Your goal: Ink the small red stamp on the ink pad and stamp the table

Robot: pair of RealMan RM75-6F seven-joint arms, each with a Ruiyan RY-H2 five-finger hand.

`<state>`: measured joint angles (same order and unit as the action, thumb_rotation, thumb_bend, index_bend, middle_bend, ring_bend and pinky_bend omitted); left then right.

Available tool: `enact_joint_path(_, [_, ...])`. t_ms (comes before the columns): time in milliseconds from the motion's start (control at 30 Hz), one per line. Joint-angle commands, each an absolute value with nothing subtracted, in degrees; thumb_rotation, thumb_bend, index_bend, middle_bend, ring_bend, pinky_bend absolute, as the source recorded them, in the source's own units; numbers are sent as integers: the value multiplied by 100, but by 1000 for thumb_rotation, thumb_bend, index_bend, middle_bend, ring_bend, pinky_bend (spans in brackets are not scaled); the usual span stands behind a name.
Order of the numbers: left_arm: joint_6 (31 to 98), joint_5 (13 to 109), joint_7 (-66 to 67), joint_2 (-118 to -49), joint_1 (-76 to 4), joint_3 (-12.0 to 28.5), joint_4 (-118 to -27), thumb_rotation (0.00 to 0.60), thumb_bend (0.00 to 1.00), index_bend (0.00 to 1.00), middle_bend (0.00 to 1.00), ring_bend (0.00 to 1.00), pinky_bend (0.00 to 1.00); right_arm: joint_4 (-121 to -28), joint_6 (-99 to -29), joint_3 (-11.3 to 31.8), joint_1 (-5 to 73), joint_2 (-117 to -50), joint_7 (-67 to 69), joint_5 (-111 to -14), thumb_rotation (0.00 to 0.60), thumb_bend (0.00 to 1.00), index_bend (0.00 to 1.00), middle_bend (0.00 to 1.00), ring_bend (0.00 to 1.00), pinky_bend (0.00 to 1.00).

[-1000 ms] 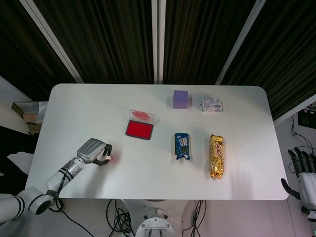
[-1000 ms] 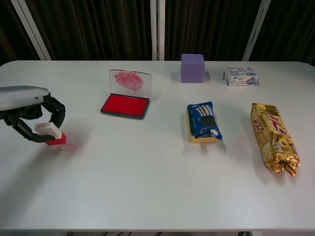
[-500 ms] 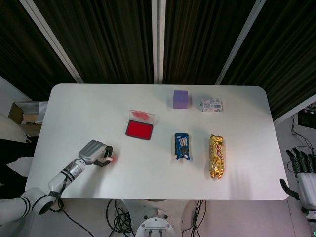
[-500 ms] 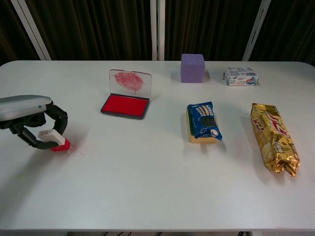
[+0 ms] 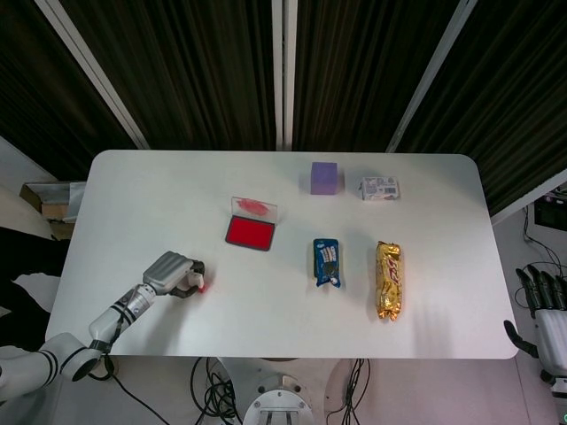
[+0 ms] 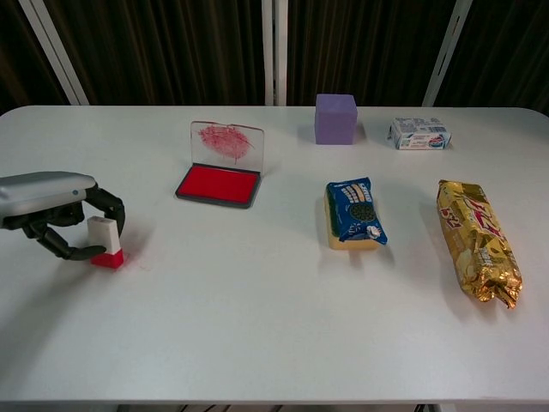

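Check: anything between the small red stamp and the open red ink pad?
Nothing: only bare white table separates the small red stamp, held by the left hand, from the open red ink pad, clearest in chest view.

Wide bare stretch of white table top (image 6: 257,326) along the near edge — room to pass from side to side. Near the left edge, left hand (image 6: 60,215) around the small red stamp (image 6: 106,244), base down on the surface. Behind, open red ink pad (image 6: 219,184) with its clear lid upright — a low wall. Further right: purple cube (image 6: 335,118), blue biscuit packet (image 6: 356,212), gold snack bag (image 6: 477,242), small white-blue box (image 6: 418,133), gaps between all.
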<state>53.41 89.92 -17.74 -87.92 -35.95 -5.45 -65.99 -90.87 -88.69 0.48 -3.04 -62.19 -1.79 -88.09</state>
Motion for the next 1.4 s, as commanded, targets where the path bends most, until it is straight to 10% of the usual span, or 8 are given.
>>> enact_joint_path(33, [5352, 9015, -1755, -8781, -3604, -546, -6611, 600, 432, 427, 476, 983, 1000, -9087, -8868, 45, -304, -6221, -182, -8811, 600, 216, 0, 0, 0, 0])
enact_joint_path(1400, [5521, 9186, -1648, -8309, -3538, -672, -7171, 600, 430, 399, 407, 977, 1000, -9117, -8815, 43, -286, -6227, -253, -8771, 600, 220, 0, 0, 0, 0])
